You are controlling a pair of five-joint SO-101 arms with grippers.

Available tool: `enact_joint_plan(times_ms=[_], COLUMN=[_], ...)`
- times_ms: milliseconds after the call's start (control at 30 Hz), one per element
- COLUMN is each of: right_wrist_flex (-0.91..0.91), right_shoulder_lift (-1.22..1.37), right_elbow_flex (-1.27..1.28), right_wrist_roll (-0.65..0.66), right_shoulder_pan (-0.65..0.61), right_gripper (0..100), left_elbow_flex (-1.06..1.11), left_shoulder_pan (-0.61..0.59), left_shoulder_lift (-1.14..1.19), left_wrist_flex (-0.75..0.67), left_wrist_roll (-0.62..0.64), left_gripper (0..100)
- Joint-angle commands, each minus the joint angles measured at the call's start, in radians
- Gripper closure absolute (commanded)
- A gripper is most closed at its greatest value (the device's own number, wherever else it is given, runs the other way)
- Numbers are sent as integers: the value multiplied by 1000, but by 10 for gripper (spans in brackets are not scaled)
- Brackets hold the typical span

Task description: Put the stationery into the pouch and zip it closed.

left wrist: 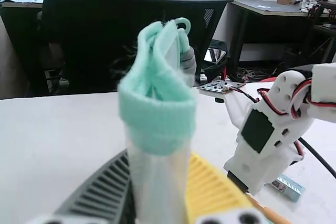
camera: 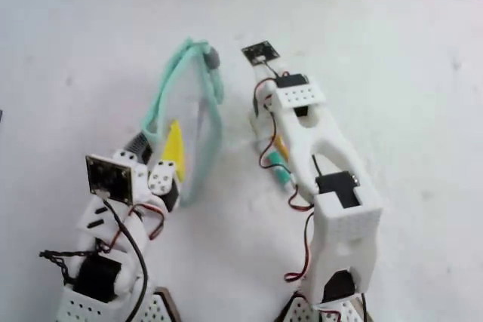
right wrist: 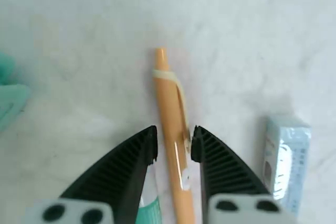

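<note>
Pale surface (camera: 407,73): left hand (left wrist: 157,192) clamps pouch (left wrist: 157,103); right hand (right wrist: 173,135), parted, straddles orange pen (right wrist: 169,93), apparently the pickup step, closing due next.

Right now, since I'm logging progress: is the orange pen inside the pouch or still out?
Out. The pen lies on the table between the right gripper's jaws, apart from the pouch.
</note>
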Motion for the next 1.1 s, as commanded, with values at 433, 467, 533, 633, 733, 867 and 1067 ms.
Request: enact_joint_plan(times_ms=[433,467,533,633,733,867,1067], right_wrist_flex=[-5,-5,-5,-4,1,35,136], right_shoulder_lift=[79,79,77,70,21,-131,-397], right_elbow_flex=[-61,-61,-61,-64,-72,-71,-69], right_wrist_roll=[8,8,8,8,8,0,-2], right_shoulder_pan=[1,1,1,2,18,51,53], right_gripper=[909,934,991,981,981,982,981], left_elbow_flex=[12,14,23,41,72,83,84], left_shoulder_pan=[71,71,73,73,73,73,73], left_shoulder_lift=[10,10,8,8,8,8,8], left_wrist_flex=[-23,-23,-41,-83,-121,-126,-127], left_wrist_roll=[-124,-124,-124,-130,-127,-124,-124], left_gripper=[972,972,972,968,899,842,862])
